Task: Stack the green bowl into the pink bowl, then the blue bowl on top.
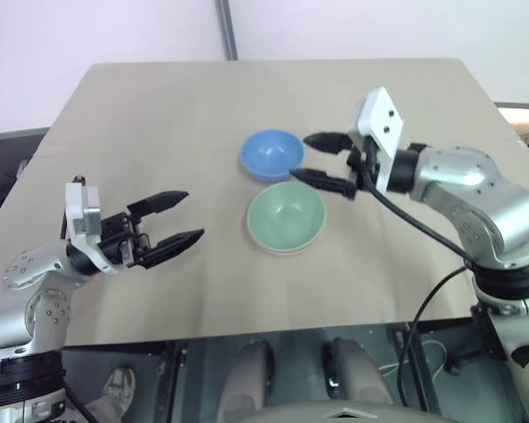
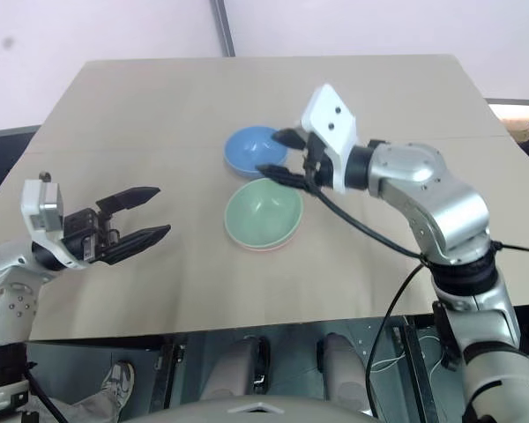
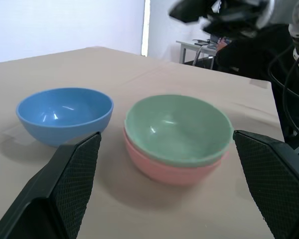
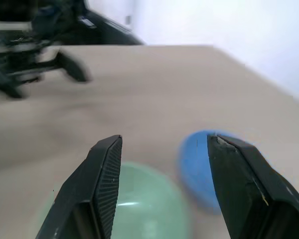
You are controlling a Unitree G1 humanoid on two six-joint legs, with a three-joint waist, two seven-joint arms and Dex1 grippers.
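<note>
Green bowl (image 1: 286, 216) — smooth, mint; nested in pink bowl (image 3: 164, 172)

green bowl (image 1: 286, 217) nested in pink bowl (image 3: 164, 169); blue bowl (image 1: 271, 154) just behind, on table (image 1: 159, 115)

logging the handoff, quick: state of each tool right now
left tool: open, holding nothing, off to the side of the bowls.
right tool: open, holding nothing, above the near edge of the blue bowl.
</note>
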